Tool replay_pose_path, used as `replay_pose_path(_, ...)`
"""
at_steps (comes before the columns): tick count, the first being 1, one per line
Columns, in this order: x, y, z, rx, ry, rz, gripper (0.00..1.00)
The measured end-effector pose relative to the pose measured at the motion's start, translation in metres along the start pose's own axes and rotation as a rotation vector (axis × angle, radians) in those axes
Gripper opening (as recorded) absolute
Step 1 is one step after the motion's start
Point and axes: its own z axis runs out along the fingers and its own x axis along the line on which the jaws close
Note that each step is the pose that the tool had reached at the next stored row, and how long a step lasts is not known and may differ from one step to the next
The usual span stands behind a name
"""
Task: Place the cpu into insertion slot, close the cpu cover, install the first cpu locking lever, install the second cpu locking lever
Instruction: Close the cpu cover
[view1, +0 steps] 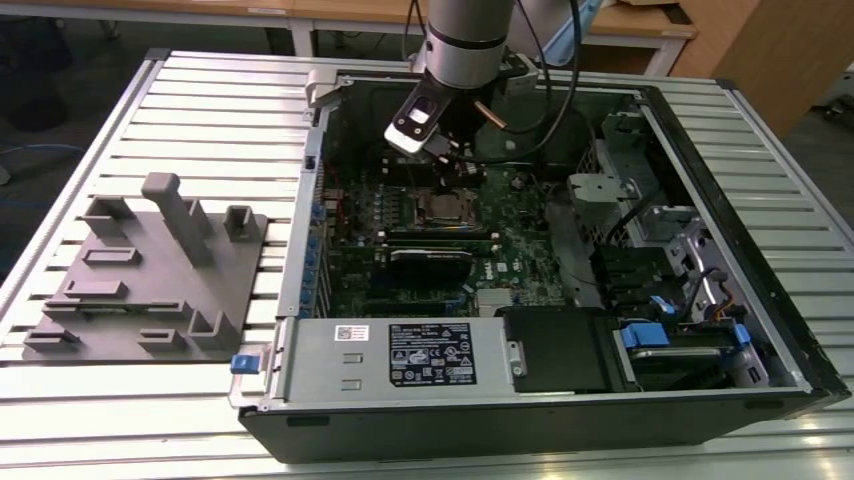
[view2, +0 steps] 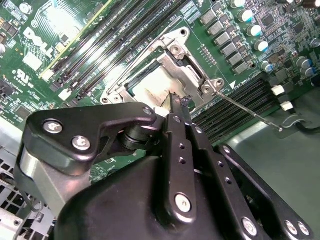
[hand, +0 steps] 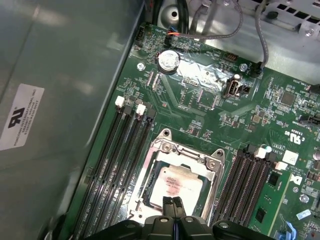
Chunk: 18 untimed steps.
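Cpu (hand: 175, 182) sat in slot (view1: 445, 207) with cover (hand: 186, 156) down, I judged; gripper (hand: 173, 201) was pinched together, empty, at cover's edge; one lever (view2: 247, 111) stuck out, both seemingly left to install

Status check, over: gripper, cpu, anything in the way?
Gripper shut, nothing held, tips just above the cpu. Cpu sits in insertion slot, cpu cover looks down around it. Thin lever rod sticks out beside the slot, apparently unlatched.
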Motion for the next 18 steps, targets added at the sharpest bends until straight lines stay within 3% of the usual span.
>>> replay_pose_path(11,0.0,0.0,0.0001,0.0056,-0.013,-0.061,0.1)
replay_pose_path(18,0.0,0.0,0.0002,0.011,-0.0261,-0.086,0.1)
